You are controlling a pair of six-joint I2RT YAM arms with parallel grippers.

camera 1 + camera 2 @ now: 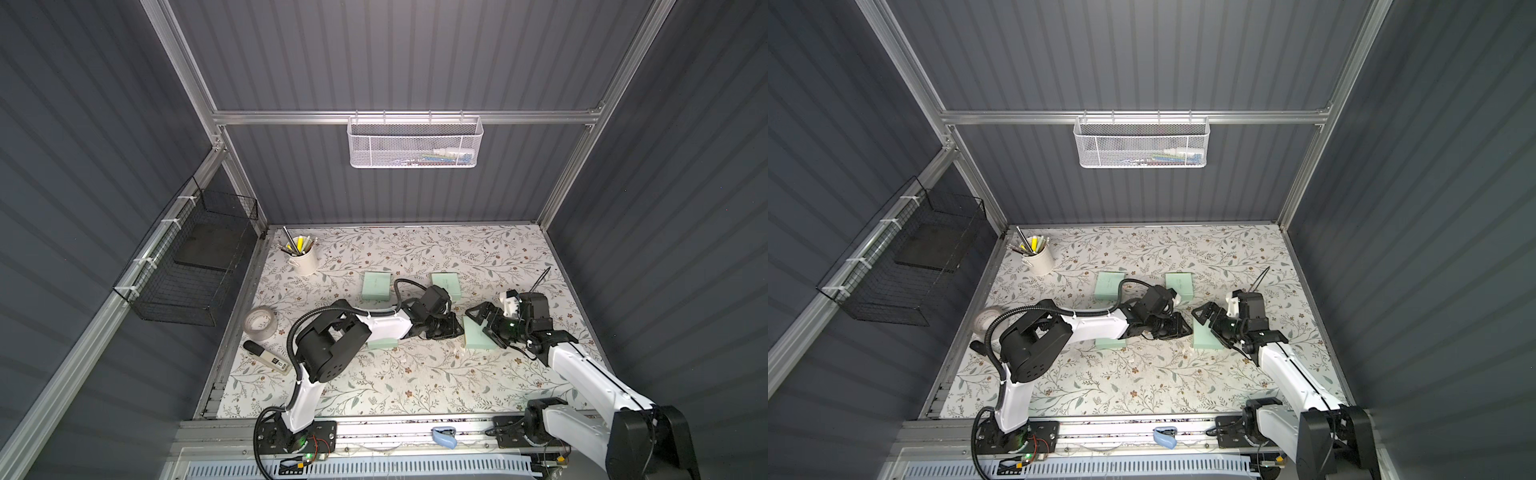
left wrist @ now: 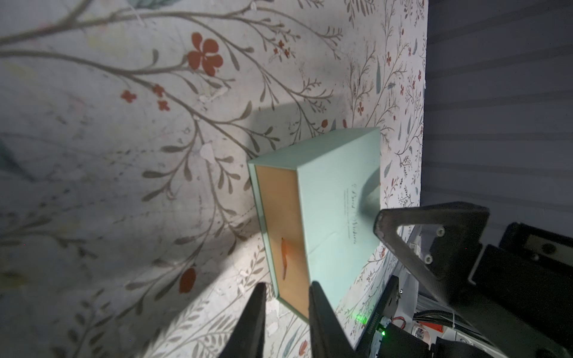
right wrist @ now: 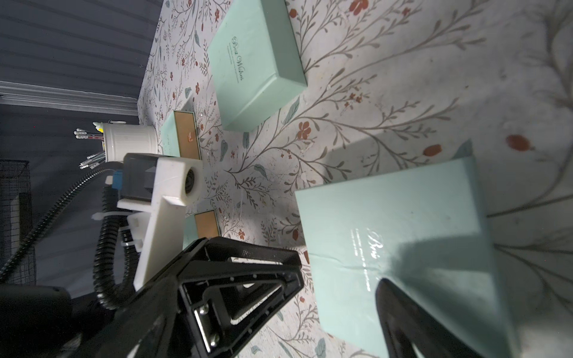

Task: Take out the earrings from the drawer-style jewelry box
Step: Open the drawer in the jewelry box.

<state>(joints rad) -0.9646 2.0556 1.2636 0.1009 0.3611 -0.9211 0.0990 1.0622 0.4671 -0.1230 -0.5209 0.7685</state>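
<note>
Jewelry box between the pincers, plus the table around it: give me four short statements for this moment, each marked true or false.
1. The right pincer is wide open, one finger over the jewelry box. True.
2. The left pincer grips the orange pull tab. False: its fingertips sit short of the tab, empty.
3. The drawer is pulled out. False: the tan drawer front sits closed in the sleeve.
4. A white pen cup stands at the table's far left corner. True.
</note>
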